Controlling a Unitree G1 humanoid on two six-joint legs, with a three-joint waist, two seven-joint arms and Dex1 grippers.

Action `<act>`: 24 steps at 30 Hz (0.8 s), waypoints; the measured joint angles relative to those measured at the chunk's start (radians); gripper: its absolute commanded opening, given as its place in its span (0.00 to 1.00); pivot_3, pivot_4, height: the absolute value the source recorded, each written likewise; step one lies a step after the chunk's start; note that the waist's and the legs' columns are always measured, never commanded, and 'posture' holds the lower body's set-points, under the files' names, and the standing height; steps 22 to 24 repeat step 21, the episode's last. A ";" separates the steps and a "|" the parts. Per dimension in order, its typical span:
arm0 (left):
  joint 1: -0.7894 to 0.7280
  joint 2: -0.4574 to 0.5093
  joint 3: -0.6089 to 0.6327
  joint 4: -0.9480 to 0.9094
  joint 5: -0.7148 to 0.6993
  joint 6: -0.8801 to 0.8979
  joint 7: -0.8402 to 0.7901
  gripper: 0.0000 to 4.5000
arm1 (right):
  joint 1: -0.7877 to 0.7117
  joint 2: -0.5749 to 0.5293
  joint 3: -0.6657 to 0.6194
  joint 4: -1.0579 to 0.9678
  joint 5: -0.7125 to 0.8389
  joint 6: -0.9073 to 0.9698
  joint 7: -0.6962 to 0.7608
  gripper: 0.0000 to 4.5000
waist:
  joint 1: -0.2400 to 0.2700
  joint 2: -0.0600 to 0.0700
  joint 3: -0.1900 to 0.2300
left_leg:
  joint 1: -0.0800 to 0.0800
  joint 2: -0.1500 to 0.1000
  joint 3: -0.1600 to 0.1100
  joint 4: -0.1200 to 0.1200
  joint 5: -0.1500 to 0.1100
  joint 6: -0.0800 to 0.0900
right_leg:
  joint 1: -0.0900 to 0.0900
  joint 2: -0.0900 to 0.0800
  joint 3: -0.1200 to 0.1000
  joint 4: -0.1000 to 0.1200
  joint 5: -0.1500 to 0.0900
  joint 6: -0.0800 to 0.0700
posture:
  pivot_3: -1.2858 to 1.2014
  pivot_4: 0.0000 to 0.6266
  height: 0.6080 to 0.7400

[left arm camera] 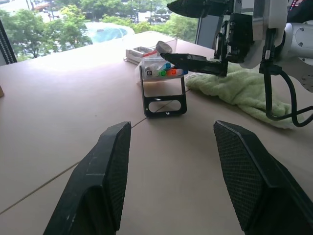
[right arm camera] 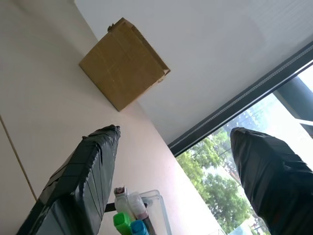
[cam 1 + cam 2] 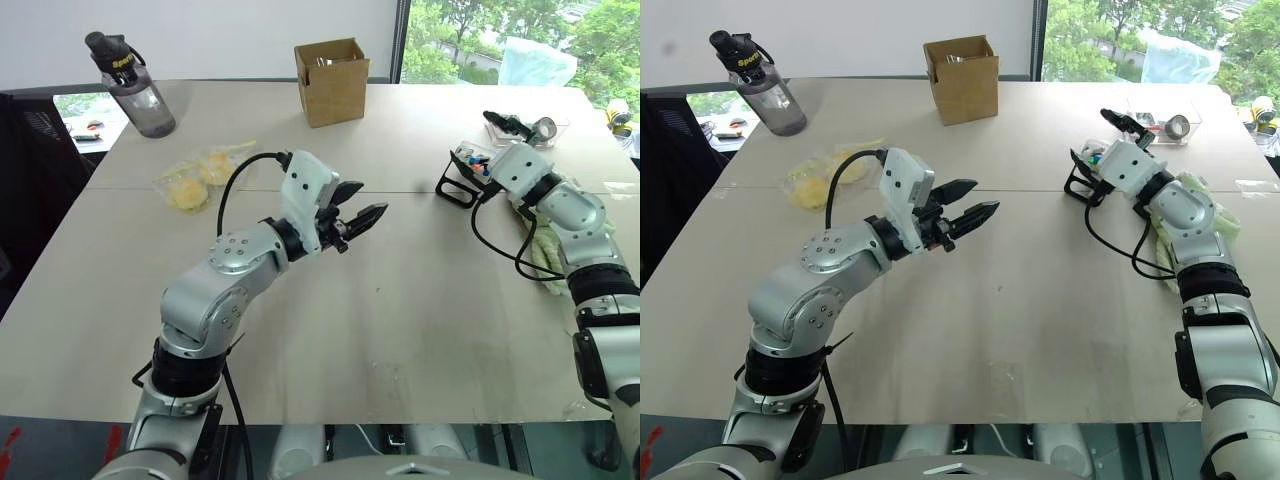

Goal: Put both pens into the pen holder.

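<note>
The pen holder [image 3: 462, 180] is a small black slanted stand at the table's right side, with coloured marker ends [image 1: 164, 71] showing in its clear top. A light-blue end [image 2: 139, 227] and a green one are among them; which are the pens I cannot tell. My right gripper [image 1: 166, 32] hangs open just over the holder's top, one finger above and one at the marker ends, with nothing between them. My left gripper [image 3: 372, 198] hovers open and empty over the table's middle, pointing toward the holder.
A brown cardboard box [image 3: 332, 80] stands at the back centre and a dark water bottle [image 3: 135, 90] at the back left. A bag of yellow items [image 3: 200, 175] lies left of centre. A green cloth [image 1: 239, 88] lies under my right arm, with a clear tray [image 3: 530, 125] behind the holder.
</note>
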 measured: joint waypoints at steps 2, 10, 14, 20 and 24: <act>0.010 0.004 0.003 -0.006 0.000 0.000 -0.001 0.61 | 0.001 0.001 -0.003 -0.004 0.022 0.006 0.010 0.87 | 0.000 0.000 0.000 | 0.000 0.000 0.000 0.000 0.000 0.000 | 0.000 0.000 0.000 0.000 0.000 0.000 | 0.52 0.24 0.99; 0.262 0.093 0.043 -0.024 0.023 -0.079 -0.078 0.61 | 0.375 0.021 -0.049 -0.522 0.505 0.555 0.331 0.87 | 0.008 0.001 0.000 | -0.001 0.001 -0.001 -0.001 0.000 0.000 | 0.001 -0.002 -0.002 -0.001 0.000 0.000 | 0.52 0.24 0.99; 0.382 0.122 0.060 -0.003 0.078 -0.163 -0.097 0.61 | 0.592 0.003 -0.046 -0.737 0.608 0.727 0.387 0.87 | 0.007 0.001 -0.001 | 0.000 0.000 0.000 -0.001 -0.003 0.004 | 0.001 -0.003 -0.003 -0.001 0.000 0.000 | 0.52 0.24 0.99; 0.571 0.108 0.085 0.042 0.141 -0.297 -0.114 0.61 | 0.908 0.014 -0.084 -0.897 0.632 0.771 0.365 0.87 | 0.006 0.002 -0.001 | 0.005 0.000 0.000 0.000 -0.005 0.008 | 0.007 -0.003 -0.003 0.000 0.000 0.000 | 0.52 0.24 0.99; 0.579 0.108 0.085 0.043 0.143 -0.308 -0.118 0.61 | 0.931 0.015 -0.086 -0.905 0.627 0.768 0.361 0.87 | 0.006 0.001 -0.001 | 0.005 0.000 0.000 0.000 -0.005 0.008 | 0.007 -0.003 -0.003 0.000 0.000 0.000 | 0.52 0.24 0.99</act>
